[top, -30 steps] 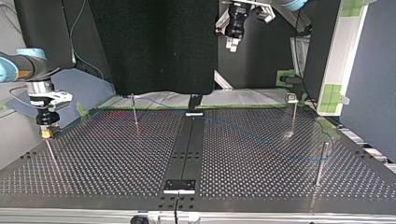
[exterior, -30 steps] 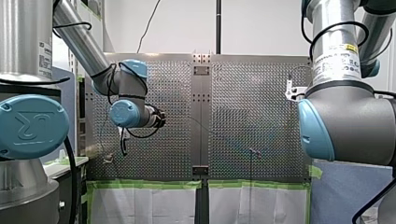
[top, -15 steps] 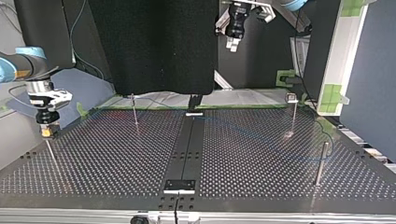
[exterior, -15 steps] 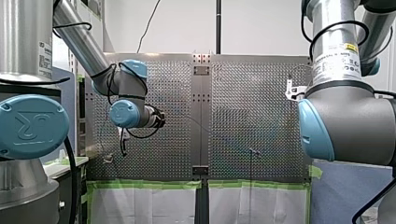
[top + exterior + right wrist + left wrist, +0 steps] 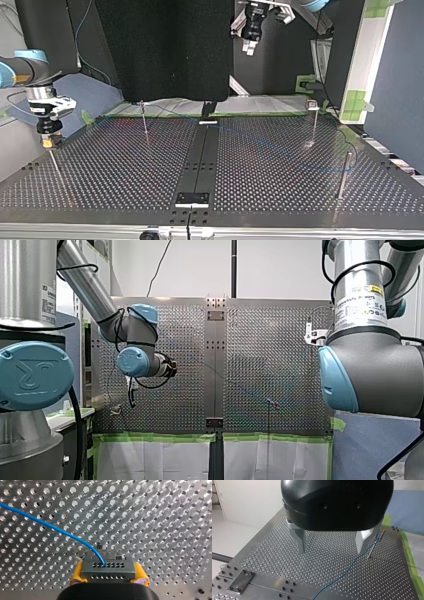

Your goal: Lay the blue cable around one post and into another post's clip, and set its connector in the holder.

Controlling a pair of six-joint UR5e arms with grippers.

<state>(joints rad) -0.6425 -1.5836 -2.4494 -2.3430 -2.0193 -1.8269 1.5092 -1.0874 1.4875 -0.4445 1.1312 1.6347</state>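
Observation:
My right gripper (image 5: 108, 576) is shut with its yellow pads on the grey metal connector (image 5: 107, 566). The blue cable (image 5: 57, 530) runs out of the connector's face and away over the perforated plate. In the top view this gripper (image 5: 48, 141) hangs at the left, just over a thin upright post (image 5: 54, 164). From there the cable (image 5: 270, 147) trails across the table towards the right-hand posts. My left gripper (image 5: 248, 47) is high above the table's far side. Its metal fingers (image 5: 299, 540) stand open and empty, and the cable (image 5: 347, 571) lies on the plate below them.
Further posts stand on the table: one left of centre (image 5: 144, 120), one with a clip top at the far right (image 5: 313, 122), and a plain one nearer the right edge (image 5: 345, 172). A dark strip (image 5: 200, 160) runs down the table's middle.
My right gripper, with the connector, has edged slightly up and towards the top view's left. My left arm has stayed still.

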